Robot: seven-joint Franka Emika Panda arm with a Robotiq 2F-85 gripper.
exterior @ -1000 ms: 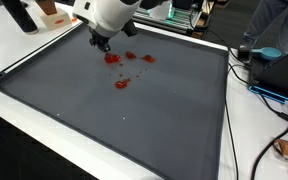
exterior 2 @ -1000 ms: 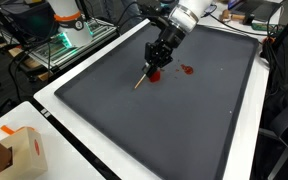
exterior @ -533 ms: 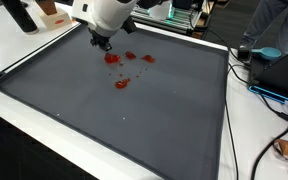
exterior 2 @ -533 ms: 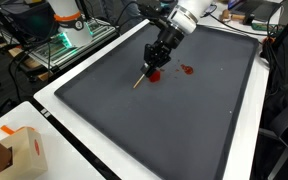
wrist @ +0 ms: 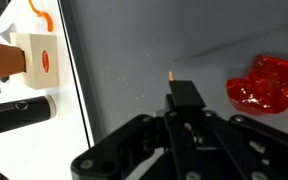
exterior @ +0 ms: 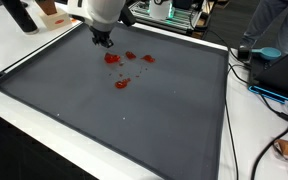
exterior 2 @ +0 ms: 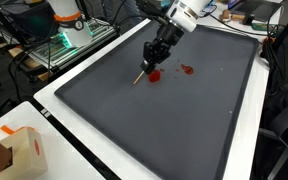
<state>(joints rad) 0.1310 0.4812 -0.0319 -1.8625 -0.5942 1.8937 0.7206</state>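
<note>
One stick (exterior 2: 141, 79) (in end effector (exterior 2: 154, 64))

Perhaps four red blobs (exterior: 121, 84); one stick (exterior 2: 140, 77).

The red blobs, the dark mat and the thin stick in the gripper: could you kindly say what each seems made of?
Red blobs: glossy, translucent, catching highlights; likely a gel, jam or sauce.
Mat: dark grey, matte, flat, no glare; perhaps rubber or fabric.
Stick: thin, pale tan; probably wood, clamped in the gripper.
</note>
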